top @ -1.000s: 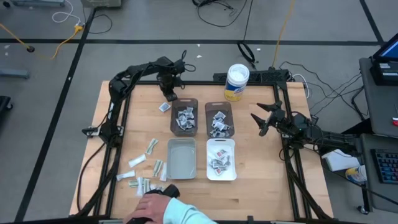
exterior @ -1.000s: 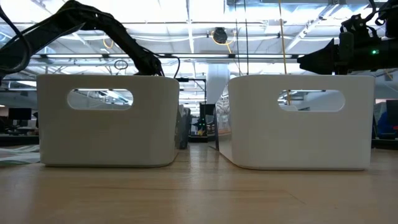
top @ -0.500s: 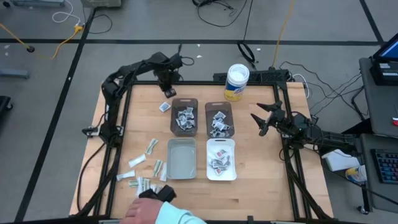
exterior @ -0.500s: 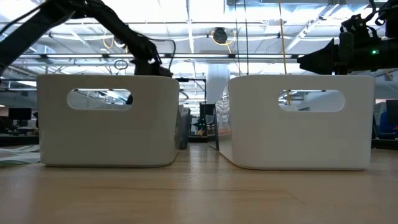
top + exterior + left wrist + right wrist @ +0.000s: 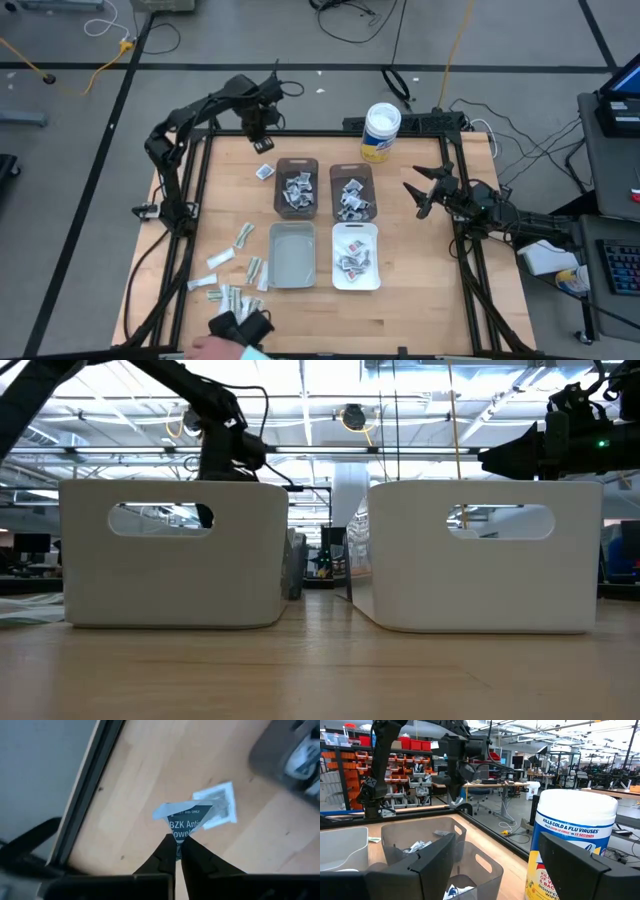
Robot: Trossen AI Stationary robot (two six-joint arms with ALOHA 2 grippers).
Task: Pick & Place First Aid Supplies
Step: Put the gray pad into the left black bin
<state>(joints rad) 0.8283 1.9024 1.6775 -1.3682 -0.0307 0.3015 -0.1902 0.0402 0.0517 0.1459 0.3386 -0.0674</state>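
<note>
My left gripper [image 5: 262,141] hangs above the table's far left part, shut on a small white-edged packet [image 5: 183,818] printed with light letters on a dark panel. A second packet [image 5: 217,808] lies flat on the wood below it [image 5: 264,172], just left of the left brown bin [image 5: 297,187]. More packets fill both brown bins and the white bin [image 5: 355,256]. Several loose packets and pale strips [image 5: 232,268] lie on the left of the table. My right gripper [image 5: 420,195] waits open at the right side, clear of everything. My left gripper pinches the printed packet by its lower corner [image 5: 177,838] between the two fingertips [image 5: 167,851], coming from above and pointing down. The packet is lifted clear of the table and sticks out past the fingertips, tilted.
An empty-looking grey bin [image 5: 292,254] stands beside the white bin. A white tub with a yellow label [image 5: 381,132] stands at the far edge. A person's hand [image 5: 232,330] is at the near edge by the loose packets. Bare wood shows to the right of the bins.
My left gripper has risen and moved toward the table's far left corner, carrying the packet away from the packet on the wood. The person's hand has drawn back toward the near edge.
</note>
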